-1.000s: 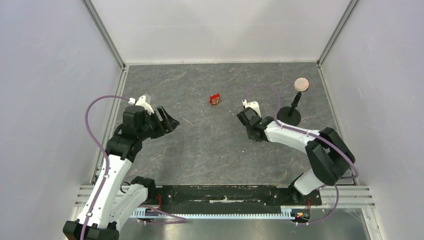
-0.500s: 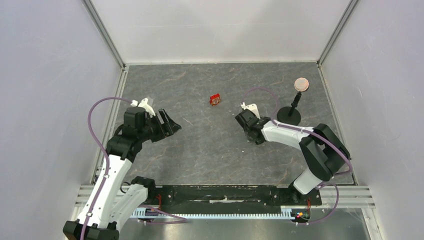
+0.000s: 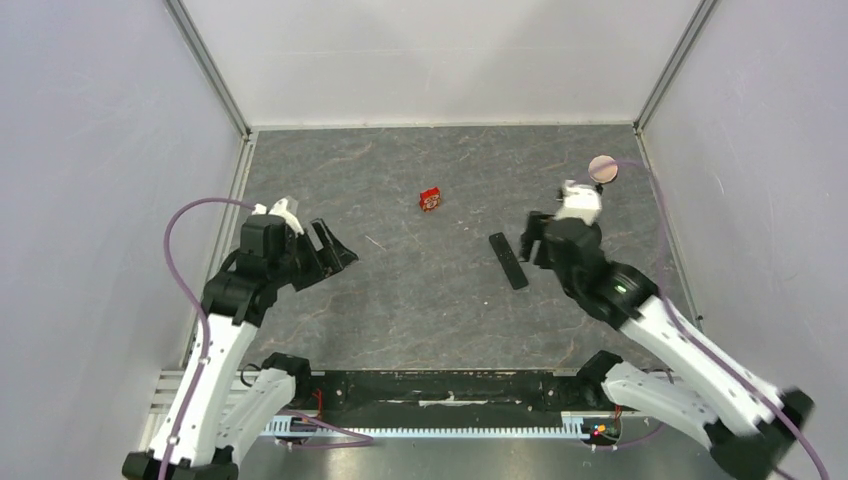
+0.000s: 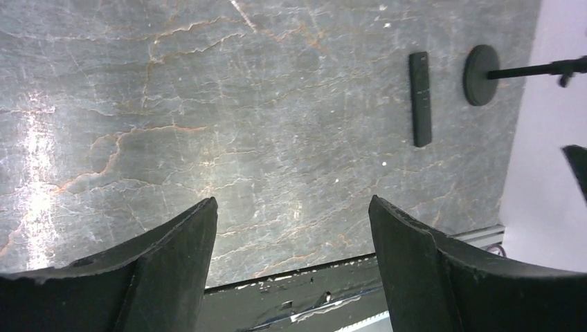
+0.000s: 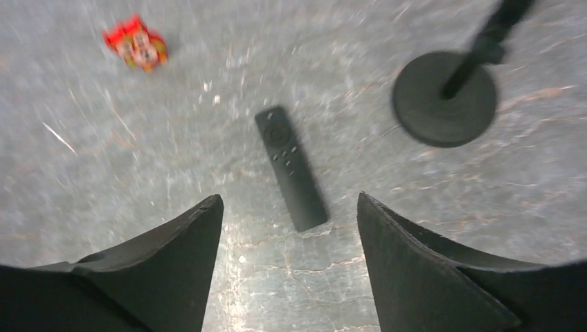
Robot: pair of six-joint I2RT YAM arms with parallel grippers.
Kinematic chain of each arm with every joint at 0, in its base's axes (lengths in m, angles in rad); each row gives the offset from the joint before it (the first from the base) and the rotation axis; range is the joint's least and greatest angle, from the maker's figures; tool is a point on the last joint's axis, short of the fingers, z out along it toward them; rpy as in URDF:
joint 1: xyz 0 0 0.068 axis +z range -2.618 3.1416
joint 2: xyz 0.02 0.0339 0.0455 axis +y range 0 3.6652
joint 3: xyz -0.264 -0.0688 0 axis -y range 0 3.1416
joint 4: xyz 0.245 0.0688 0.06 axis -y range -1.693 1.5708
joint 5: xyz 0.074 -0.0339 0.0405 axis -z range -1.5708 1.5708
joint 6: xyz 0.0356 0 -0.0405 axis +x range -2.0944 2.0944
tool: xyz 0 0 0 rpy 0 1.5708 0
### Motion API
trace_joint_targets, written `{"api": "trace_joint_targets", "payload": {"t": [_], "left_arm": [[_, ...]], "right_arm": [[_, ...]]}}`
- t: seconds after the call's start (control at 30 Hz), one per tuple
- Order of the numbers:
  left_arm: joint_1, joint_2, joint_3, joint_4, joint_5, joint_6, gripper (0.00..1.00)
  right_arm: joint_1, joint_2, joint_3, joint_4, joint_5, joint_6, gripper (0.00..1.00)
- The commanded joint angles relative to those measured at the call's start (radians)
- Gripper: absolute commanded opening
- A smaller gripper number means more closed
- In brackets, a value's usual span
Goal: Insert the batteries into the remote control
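The remote (image 3: 508,260) lies flat, buttons up, right of the bench's centre, between a red box (image 3: 430,199) toward the far edge and a stand (image 5: 444,97) near the right edge. The right gripper (image 3: 536,243) hangs just beside it, fingers spread and empty. The left gripper (image 4: 291,211), near the left edge, is likewise spread wide, holding nothing.

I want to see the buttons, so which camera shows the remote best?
The right wrist view: the remote lies close, face up, buttons showing, though slightly blurred. The top view shows only a small black bar. The left wrist view shows it far off, beside the stand, no buttons visible.
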Motion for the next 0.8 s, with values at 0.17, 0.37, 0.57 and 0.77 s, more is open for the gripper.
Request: {"api": "trace_joint_targets", "payload": {"t": [0.17, 0.37, 0.57, 0.77], "left_arm": [[0.002, -0.289, -0.031, 0.015, -0.039, -0.090, 0.86], [0.002, -0.369, -0.020, -0.057, -0.027, -0.077, 0.86], [0.002, -0.464, 0.000, -0.127, -0.054, -0.062, 0.86], [0.002, -0.519, 0.018, -0.149, -0.070, -0.094, 0.86]], "right_arm": [[-0.003, -0.484, 0.017, -0.307, 0.345, 0.136, 0.98], [-0.004, -0.646, 0.113, -0.402, 0.458, 0.128, 0.98], [-0.003, -0.707, 0.157, -0.404, 0.518, 0.069, 0.98], [-0.003, -0.733, 0.181, -0.408, 0.494, 0.064, 0.98]]}}
